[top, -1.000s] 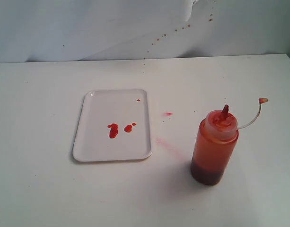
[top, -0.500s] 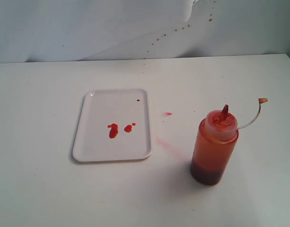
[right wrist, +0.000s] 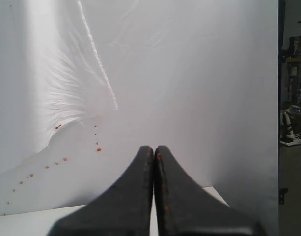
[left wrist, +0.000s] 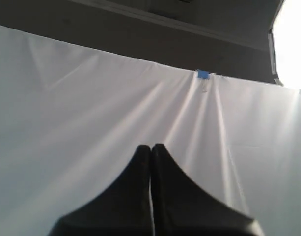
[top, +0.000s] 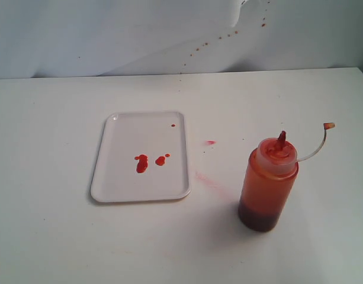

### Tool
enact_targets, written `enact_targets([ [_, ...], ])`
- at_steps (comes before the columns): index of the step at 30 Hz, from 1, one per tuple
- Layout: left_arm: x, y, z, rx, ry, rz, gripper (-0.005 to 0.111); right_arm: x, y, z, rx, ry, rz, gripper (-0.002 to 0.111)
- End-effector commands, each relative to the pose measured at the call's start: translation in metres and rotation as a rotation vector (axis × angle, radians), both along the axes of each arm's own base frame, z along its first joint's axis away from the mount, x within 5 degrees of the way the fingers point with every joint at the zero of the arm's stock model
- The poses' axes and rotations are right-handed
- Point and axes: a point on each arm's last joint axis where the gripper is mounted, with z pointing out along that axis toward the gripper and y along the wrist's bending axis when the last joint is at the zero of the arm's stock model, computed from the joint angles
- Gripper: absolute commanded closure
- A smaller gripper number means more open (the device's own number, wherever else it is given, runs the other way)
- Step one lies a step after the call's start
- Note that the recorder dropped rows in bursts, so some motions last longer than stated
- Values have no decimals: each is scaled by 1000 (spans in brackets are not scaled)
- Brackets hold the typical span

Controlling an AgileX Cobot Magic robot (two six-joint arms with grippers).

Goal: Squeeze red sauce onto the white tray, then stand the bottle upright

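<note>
Here the left gripper (left wrist: 150,147) has its two dark fingers pressed flat together along their whole length, with nothing between them. It faces a creased white cloth (left wrist: 91,108) that is pinned at its upper edge by a blue clip (left wrist: 203,74). The right gripper (right wrist: 154,148) is closed just as tightly on nothing, its fingers meeting in a thin seam, and it faces the same kind of cloth, here dotted with a loose trail of small red specks (right wrist: 97,149). A strip of the white table (right wrist: 42,219) shows below that cloth. In the exterior view the bottle (top: 267,189) stands upright on the table, right of centre and free of any grip. Its red nozzle (top: 282,138) points up, and a thin clear strap (top: 314,152) arcs up and to the right, ending in a small cap (top: 328,125). The tray (top: 110,177) lies flat to the left of the bottle, clearly apart from it. Near the tray's middle sits the sauce (top: 141,164) as two glossy red blobs side by side with a tiny dot just beside them (a further small fleck lies near the far right corner). More sauce forms a darker layer at the bottom of the bottle. Between tray and bottle the table carries two faint pink stains (top: 210,142), one a small spot and the other a longer smear near the tray's right edge.
</note>
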Motion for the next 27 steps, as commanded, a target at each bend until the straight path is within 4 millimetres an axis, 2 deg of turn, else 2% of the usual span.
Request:
enact_targets([
  [1,28,10,-47,55,225,163,107,0,0,1,-8,-6,5,108],
  [4,41,10,-81,153,356,202,107,0,0,1,-8,-6,5,108],
  [12,55,10,-146,242,610,207,107,0,0,1,-8,-6,5,108],
  [15,56,11,-152,288,642,223,107,0,0,1,-8,-6,5,108],
  [19,54,12,-168,308,818,215,107,0,0,1,-8,-6,5,108],
  [27,54,12,-169,304,830,213,107,0,0,1,-8,-6,5,108],
])
